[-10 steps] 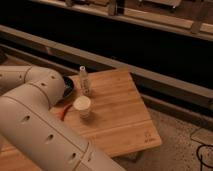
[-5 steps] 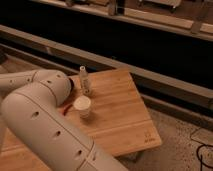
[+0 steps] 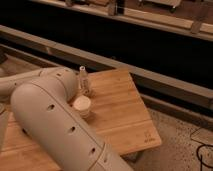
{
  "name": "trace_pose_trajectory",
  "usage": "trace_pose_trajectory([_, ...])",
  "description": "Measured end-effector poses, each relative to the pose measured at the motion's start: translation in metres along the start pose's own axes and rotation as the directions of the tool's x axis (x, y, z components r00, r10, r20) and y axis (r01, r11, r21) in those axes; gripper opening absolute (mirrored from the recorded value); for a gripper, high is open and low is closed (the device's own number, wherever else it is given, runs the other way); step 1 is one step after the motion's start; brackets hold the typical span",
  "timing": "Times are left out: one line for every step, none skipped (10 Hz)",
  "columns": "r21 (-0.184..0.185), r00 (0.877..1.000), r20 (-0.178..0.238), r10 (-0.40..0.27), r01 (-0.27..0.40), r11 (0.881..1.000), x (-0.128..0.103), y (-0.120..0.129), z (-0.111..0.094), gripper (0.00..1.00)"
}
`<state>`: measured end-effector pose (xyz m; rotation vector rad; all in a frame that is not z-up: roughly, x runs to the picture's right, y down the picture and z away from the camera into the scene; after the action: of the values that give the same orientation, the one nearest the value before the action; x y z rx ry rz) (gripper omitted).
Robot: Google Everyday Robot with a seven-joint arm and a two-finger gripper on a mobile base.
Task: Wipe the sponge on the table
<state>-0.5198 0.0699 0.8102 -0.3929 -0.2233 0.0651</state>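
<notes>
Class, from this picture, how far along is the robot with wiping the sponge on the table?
Done: nothing visibly finished. In hand: the arm bends over the table; end effector and sponge are out of view. Left: seemingly the whole wipe, around the white cup and clear bottle.

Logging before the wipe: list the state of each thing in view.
table: left part covered by the arm.
white cup: upright on the table, mouth up.
clear bottle: upright, just behind the cup.
arm: bent across the table's left side.
sponge: hidden from view.
gripper: not in view, somewhere beyond the arm.
</notes>
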Motion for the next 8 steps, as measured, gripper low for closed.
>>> trace_pose_trajectory([0.006, 1.000, -0.005, -0.007, 0.007, 1.000, 0.007, 0.003, 0.000, 0.00])
trace_pose_trajectory([-0.006, 0.999, -0.036, 0.002, -0.002, 1.000, 0.025, 0.013, 0.004, 0.00])
trace_pose_trajectory([-0.030, 0.996, -0.090, 0.023, -0.026, 0.999, 0.048, 0.024, 0.010, 0.00])
trace_pose_trajectory([-0.049, 0.989, -0.140, 0.039, -0.046, 0.998, 0.066, 0.036, 0.014, 0.00])
trace_pose_trajectory([-0.065, 0.980, -0.194, 0.051, -0.065, 0.996, 0.075, 0.050, 0.014, 0.00])
trace_pose_trajectory([-0.067, 0.973, -0.225, 0.059, -0.076, 0.995, 0.079, 0.054, 0.013, 0.00])
trace_pose_trajectory([-0.066, 0.962, -0.264, 0.072, -0.092, 0.994, 0.089, 0.058, 0.010, 0.00])
trace_pose_trajectory([-0.059, 0.950, -0.302, 0.078, -0.100, 0.993, 0.098, 0.057, 0.005, 0.00])
